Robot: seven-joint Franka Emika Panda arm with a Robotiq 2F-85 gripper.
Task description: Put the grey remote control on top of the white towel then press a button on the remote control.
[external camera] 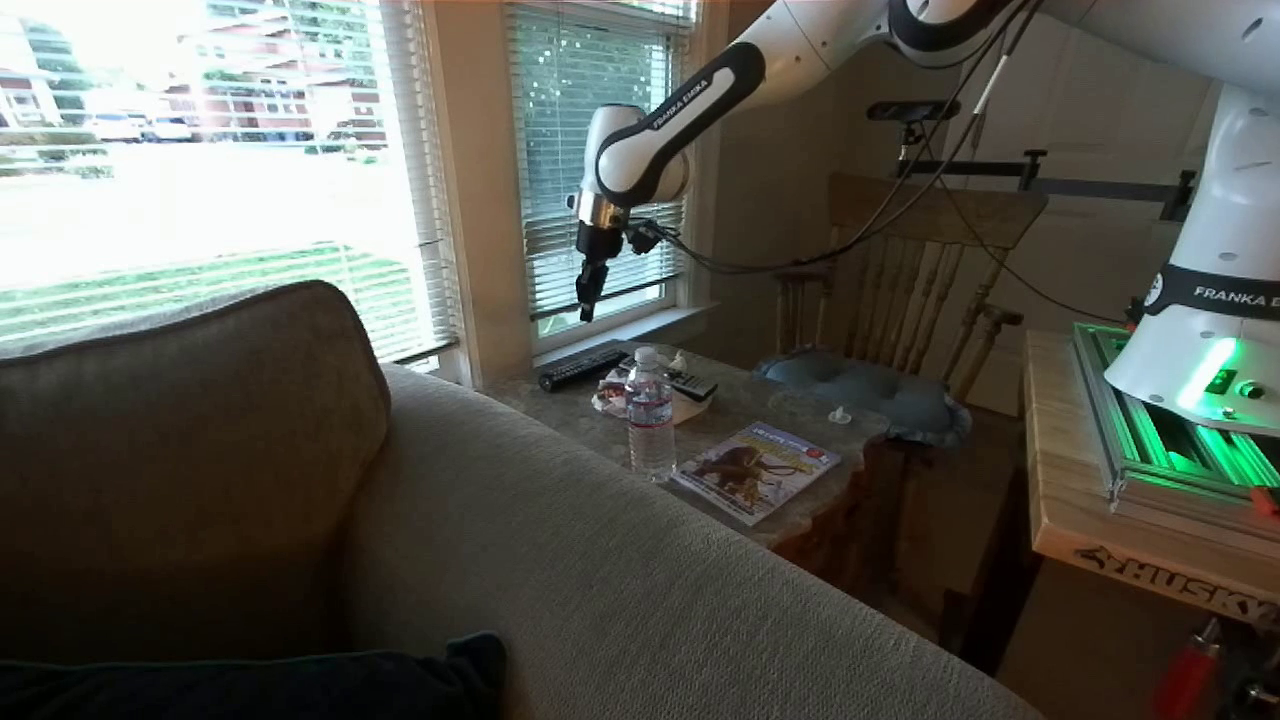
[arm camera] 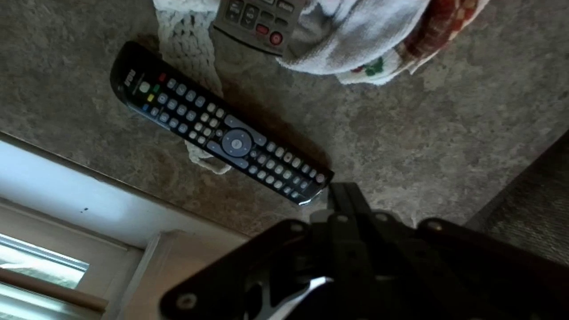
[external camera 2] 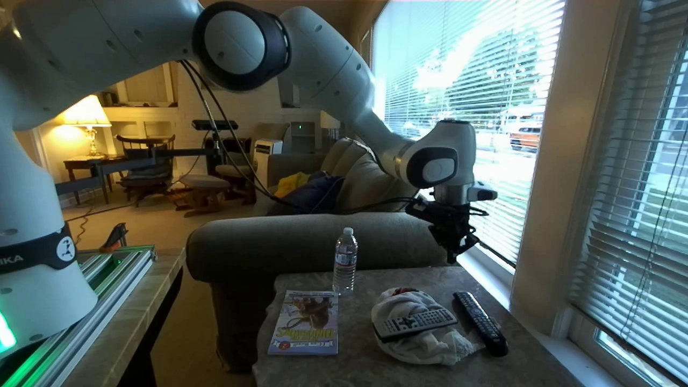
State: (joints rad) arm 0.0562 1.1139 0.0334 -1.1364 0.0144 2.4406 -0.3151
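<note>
Bottle stands capped; gripper hangs closed, higher than and apart from the grey remote on the white towel!

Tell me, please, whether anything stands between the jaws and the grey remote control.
Nothing visible does: the grey remote control lies uncovered on the white towel; the black remote lies low to one side.
</note>
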